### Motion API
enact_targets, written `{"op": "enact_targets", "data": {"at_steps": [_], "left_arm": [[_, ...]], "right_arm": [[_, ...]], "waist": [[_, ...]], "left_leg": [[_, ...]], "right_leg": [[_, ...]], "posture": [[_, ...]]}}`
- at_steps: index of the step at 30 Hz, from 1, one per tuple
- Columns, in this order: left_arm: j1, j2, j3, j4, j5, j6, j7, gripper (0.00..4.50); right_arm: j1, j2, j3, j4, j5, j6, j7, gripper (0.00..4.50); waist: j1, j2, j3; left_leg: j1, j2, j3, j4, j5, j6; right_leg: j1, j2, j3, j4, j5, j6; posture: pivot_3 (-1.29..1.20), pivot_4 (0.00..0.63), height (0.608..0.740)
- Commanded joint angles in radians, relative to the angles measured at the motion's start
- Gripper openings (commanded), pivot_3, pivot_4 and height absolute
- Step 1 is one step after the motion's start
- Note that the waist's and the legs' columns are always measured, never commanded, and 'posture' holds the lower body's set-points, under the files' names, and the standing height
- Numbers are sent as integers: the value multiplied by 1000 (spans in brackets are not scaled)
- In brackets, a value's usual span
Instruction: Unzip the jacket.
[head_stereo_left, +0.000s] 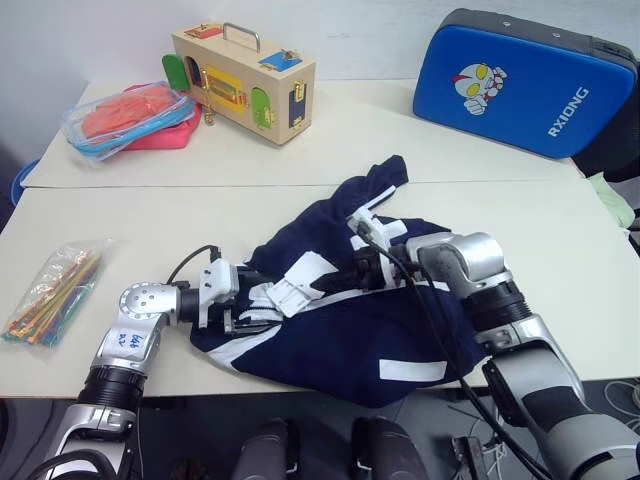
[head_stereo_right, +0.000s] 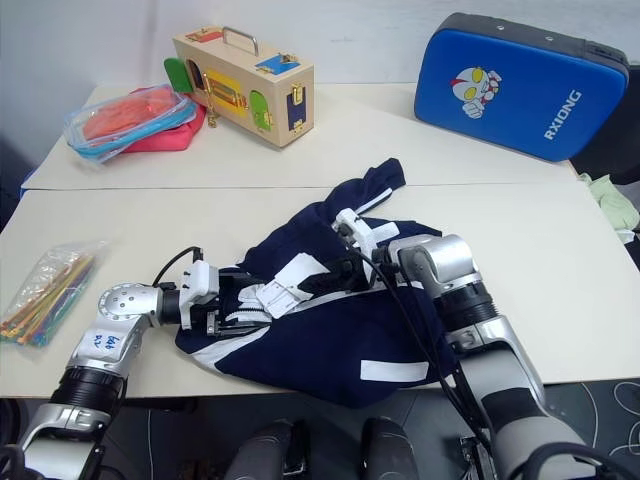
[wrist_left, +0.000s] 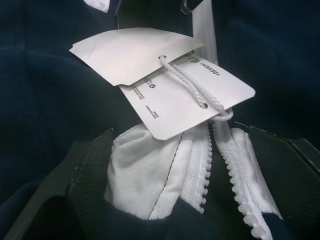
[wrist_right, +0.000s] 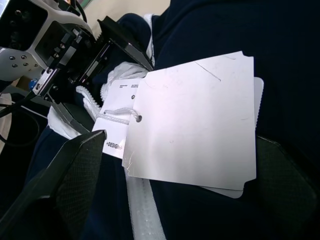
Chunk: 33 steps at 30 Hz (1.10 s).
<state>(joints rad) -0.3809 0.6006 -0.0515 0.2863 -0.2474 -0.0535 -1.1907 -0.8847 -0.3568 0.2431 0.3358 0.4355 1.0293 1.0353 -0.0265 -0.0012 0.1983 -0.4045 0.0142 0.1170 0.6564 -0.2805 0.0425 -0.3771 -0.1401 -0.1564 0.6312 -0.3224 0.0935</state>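
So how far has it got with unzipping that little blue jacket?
Done: both tools have reached the small navy fabric jacket on the table. In hand: the open left tool straddles the white collar end of the white zipper, whose teeth look parted there; the open right tool straddles the white paper tags. Left: how much zipper remains closed is hidden.

Looks like a robot test lab or demo room to me, not anyone's home. Two plain pale tables (head_stereo_left: 560, 225) pushed together against a bare white wall. The props give it away: a wooden latch-and-lock busy box (head_stereo_left: 243, 69) at 11 o'clock, a clear pouch of red stuff (head_stereo_left: 128, 118) beside it, a bag of colored sticks (head_stereo_left: 52, 292) at 9 o'clock, and a blue padded case (head_stereo_left: 520, 82) at 1 o'clock.
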Motion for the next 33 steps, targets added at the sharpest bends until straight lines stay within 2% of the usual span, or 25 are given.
{"op": "enact_targets", "data": {"at_steps": [1, 12, 17, 20, 26, 30, 33], "left_arm": [[10, -2, -27, 24, 27, 9, 0, 4500], [24, -6, -26, 26, 26, 0, 12, 4500], [33, -7, -24, 18, 24, 0, 20, 4500], [40, -5, -22, 9, 21, 0, 24, 4500], [45, 13, -38, 24, 60, -31, 30, 4500], [42, 11, -46, 51, 71, -19, 47, 4500], [36, 5, -52, 68, 74, -25, 56, 4500]], "right_arm": [[-10, 13, -7, -12, 22, 18, 20, 3917], [-11, 43, -13, 67, 42, 88, 58, 57], [-22, 39, -112, 68, 117, 147, 67, 8], [-31, -4, -197, 48, 179, 214, 73, 8], [-20, -176, -268, -3, 219, 288, 74, 8], [21, -317, -313, -7, 208, 287, 68, 8], [48, -381, -343, -3, 200, 272, 46, 8]], "waist": [[0, 0, 0], [0, 0, 0], [0, 0, 0], [0, 0, 0], [-1, 0, 0], [0, 0, 0], [1, 0, 0]], "left_leg": [[0, 0, 0, 0, 0, 0], [0, 0, 0, 0, 0, 0], [0, 0, 0, 0, 0, 0], [0, 0, 0, 0, 0, 0], [0, 0, 0, 0, 0, 0], [1, 0, 0, -1, 0, 0], [1, -1, 0, -1, 0, 0]], "right_leg": [[0, 0, 0, 0, 0, 0], [0, 0, 0, 0, 0, 0], [0, 0, 0, 0, 0, 0], [0, -1, 0, 0, 0, 0], [0, -6, 0, 0, 0, 0], [0, -6, 0, -1, 0, 0], [1, -7, 0, -1, 0, 0]], "posture": [[0, 150, 740], [0, 150, 740], [0, 150, 740], [0, 150, 740], [0, 150, 740], [0, 150, 740], [0, 150, 740]]}}
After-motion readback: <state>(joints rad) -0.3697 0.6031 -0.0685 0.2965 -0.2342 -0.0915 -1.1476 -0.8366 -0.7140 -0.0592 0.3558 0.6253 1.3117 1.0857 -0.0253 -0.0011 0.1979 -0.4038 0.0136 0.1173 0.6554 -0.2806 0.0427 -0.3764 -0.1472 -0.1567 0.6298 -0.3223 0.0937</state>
